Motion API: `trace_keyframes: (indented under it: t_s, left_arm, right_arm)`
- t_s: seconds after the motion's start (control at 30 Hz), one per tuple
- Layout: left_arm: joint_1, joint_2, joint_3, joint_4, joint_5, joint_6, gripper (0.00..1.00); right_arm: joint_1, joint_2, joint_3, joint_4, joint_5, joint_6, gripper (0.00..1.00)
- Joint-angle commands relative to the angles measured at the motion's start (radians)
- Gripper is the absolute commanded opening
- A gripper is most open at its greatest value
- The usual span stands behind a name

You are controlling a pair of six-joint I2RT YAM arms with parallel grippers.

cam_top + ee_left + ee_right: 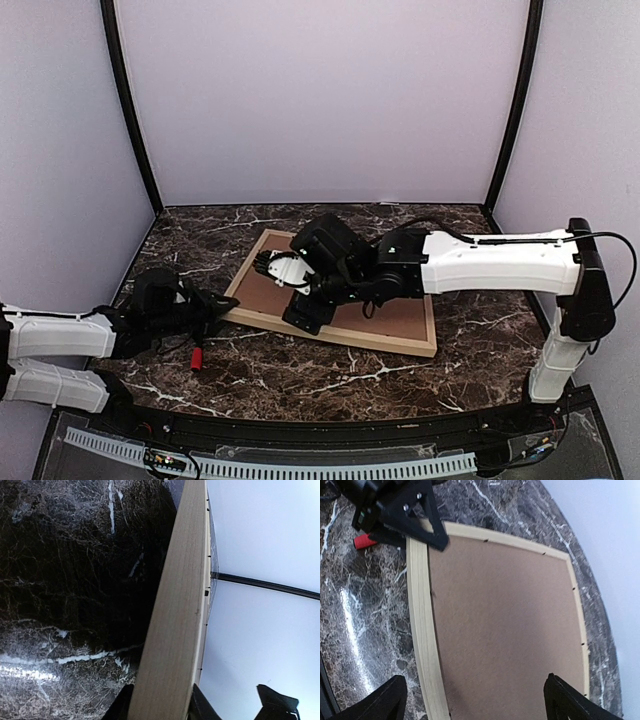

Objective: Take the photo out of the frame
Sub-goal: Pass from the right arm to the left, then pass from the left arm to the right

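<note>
The frame (400, 345) of light wood lies face down on the marble table, its brown backing board (400, 315) facing up. The photo is hidden under that board. My left gripper (222, 308) is at the frame's near left corner. In the left wrist view its two fingers press both sides of the wood moulding (182, 605), so the left gripper (160, 707) is shut on it. My right gripper (287, 290) hovers over the board's left part. The right gripper (477, 702) stands wide open above the board (505, 620), with nothing between its fingers.
A small red object (197, 357) lies on the table near the left gripper, also seen as the red object (364, 541) in the right wrist view. Small black tabs line the frame's inner rim (574, 587). Pale walls enclose the table on three sides.
</note>
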Motion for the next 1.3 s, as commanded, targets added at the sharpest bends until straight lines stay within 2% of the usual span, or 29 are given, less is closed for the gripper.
trace_keyframes:
  t_s: [0.0, 0.1, 0.17, 0.27, 0.43, 0.7, 0.8, 0.87, 0.97, 1.03, 1.17, 1.27]
  left_arm:
    - [-0.011, -0.07, 0.07, -0.127, -0.102, 0.029, 0.15]
    - [-0.021, -0.085, 0.115, -0.175, -0.114, 0.03, 0.12]
    - [-0.028, -0.092, 0.158, -0.221, -0.124, 0.032, 0.11]
    - [-0.039, -0.101, 0.223, -0.27, -0.151, 0.021, 0.1]
    - [-0.055, -0.114, 0.288, -0.335, -0.174, -0.007, 0.08]
    - [-0.08, -0.121, 0.357, -0.392, -0.214, -0.029, 0.06]
    - [-0.087, -0.129, 0.363, -0.405, -0.216, -0.036, 0.06]
    - [-0.09, -0.137, 0.368, -0.415, -0.221, -0.039, 0.06]
    - [-0.092, -0.15, 0.374, -0.417, -0.226, -0.041, 0.06]
    - [-0.094, -0.161, 0.377, -0.449, -0.23, -0.039, 0.06]
    - [-0.097, -0.185, 0.368, -0.465, -0.233, -0.046, 0.06]
    - [-0.098, -0.214, 0.358, -0.475, -0.234, -0.049, 0.06]
  right_arm:
    - [0.066, 0.03, 0.106, -0.026, 0.134, -0.036, 0.99]
    - [0.125, 0.062, 0.107, 0.028, 0.275, -0.073, 0.99]
    - [0.166, 0.073, 0.048, 0.135, 0.39, -0.1, 0.99]
    - [0.205, 0.07, -0.021, 0.247, 0.455, -0.105, 0.97]
    - [0.239, 0.08, -0.117, 0.413, 0.578, -0.186, 0.87]
    - [0.245, 0.133, -0.193, 0.63, 0.727, -0.339, 0.69]
    - [0.245, 0.163, -0.23, 0.731, 0.782, -0.429, 0.59]
    - [0.244, 0.172, -0.237, 0.749, 0.782, -0.441, 0.58]
    - [0.243, 0.193, -0.226, 0.74, 0.777, -0.434, 0.62]
    - [0.243, 0.209, -0.219, 0.751, 0.782, -0.445, 0.59]
    - [0.235, 0.231, -0.208, 0.789, 0.783, -0.471, 0.28]
    - [0.224, 0.26, -0.201, 0.844, 0.816, -0.532, 0.14]
